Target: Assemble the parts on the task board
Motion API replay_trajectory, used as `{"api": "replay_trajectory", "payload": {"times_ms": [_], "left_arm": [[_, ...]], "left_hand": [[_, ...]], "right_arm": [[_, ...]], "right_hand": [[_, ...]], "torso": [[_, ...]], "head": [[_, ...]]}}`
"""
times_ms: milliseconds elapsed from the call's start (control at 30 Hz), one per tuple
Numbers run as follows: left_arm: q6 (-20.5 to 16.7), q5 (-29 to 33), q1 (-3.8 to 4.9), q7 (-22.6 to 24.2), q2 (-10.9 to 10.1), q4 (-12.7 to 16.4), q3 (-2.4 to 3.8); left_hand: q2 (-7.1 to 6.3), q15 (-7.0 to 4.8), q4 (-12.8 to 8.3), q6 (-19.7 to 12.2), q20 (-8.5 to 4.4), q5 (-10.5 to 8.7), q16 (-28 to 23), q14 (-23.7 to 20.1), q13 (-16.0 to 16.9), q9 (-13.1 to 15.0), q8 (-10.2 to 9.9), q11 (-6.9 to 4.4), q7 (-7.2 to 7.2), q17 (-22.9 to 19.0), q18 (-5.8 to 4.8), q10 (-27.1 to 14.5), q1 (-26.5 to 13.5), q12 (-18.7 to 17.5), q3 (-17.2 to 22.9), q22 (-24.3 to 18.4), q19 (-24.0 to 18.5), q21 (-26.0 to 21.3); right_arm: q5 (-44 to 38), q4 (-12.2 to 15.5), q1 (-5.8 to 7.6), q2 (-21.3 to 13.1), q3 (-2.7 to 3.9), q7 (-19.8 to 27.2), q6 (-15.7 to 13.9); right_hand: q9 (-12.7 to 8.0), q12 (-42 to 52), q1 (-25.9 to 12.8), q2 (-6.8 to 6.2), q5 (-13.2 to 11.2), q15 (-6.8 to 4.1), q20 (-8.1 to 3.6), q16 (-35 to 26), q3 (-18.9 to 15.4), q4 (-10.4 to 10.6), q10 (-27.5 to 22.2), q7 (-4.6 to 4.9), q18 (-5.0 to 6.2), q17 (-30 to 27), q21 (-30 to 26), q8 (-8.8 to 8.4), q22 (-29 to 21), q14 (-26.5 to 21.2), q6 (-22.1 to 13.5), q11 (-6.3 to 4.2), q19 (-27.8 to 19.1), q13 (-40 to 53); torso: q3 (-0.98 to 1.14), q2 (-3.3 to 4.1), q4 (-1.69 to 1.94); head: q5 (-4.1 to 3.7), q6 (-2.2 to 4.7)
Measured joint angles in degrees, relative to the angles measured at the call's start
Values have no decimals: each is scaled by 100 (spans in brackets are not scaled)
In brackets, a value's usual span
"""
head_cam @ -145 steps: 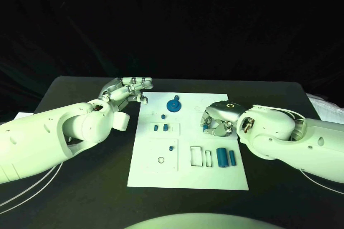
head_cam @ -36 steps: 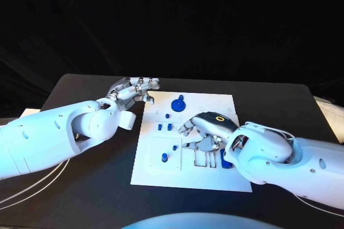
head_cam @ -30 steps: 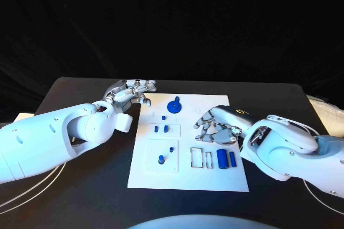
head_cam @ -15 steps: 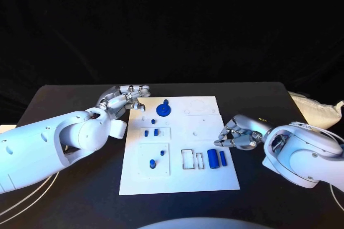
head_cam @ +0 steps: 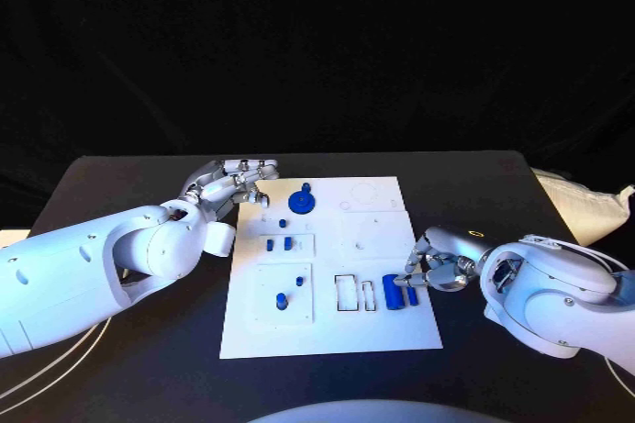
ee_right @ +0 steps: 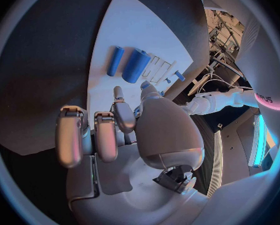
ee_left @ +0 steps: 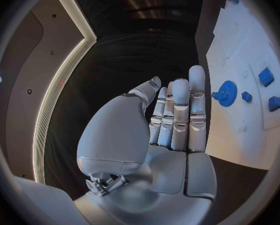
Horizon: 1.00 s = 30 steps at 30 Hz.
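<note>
- White task board (head_cam: 331, 336) lies flat in the middle of the black table (head_cam: 119, 180), its long axis running away from the robot; this puts every recess within reach of both arms.
- Left hand (head_cam: 228, 182) rests at the board's far left corner, just beside the blue gear (head_cam: 302, 202). Its fingers lie straight and side by side, holding nothing; the left wrist view (ee_left: 171, 120) confirms a flat, empty palm. Judged purpose: parked out of the way, or steadying the board edge.
- Right hand (head_cam: 437, 262) sits at the board's right edge, fingers curled toward the two blue cylinders (head_cam: 400, 291). Whether the fingertips touch the cylinders cannot be determined; the right wrist view shows both cylinders (ee_right: 130, 64) lying free ahead of the hand, so nothing is grasped.
- Cylinders lie parallel, the thicker one beside the thinner, next to two outlined rectangular slots (head_cam: 355, 293). Judged next step: pick up one cylinder.
- Small blue pegs (head_cam: 277, 245) stand in the left-hand recesses, apart from each other.
</note>
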Motion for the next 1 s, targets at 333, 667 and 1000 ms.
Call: {"api": "replay_trajectory", "payload": {"times_ms": [333,667,1000], "left_arm": [[5,0,-10,-1,-6,0,0],[11,0,-22,-2,-18,1,0],[14,0,-29,-5,-35,3,0]], "left_hand": [[0,0,0,0,0,0,0,0,0,0,0,0,0,0,0,0,0,0,0,0,0,0],[0,0,0,0,0,0,0,0,0,0,0,0,0,-7,0,0,0,0,0,-6,0,0],[0,0,0,0,0,0,0,0,0,0,0,0,0,-6,0,0,0,0,0,-5,0,0]], "right_arm": [[-165,-73,-83,175,-2,-104,144],[-312,-229,-254,487,-1,-116,152],[-443,-341,-330,660,38,-99,149]], "right_hand": [[22,56,0,0,0,0,0,22,-25,24,10,0,0,-1,0,5,23,0,0,-10,0,0],[89,872,130,52,0,0,1,22,-81,-31,76,-2,0,-2,21,61,46,0,2,-42,-1,917],[166,872,193,115,66,1,1,22,-121,-54,65,0,0,-2,21,163,65,0,8,-31,-1,954]], "torso": [[-2,4,-8],[-3,4,-4],[-11,3,-1]], "head": [[11,-13],[1,-1],[25,-20]]}}
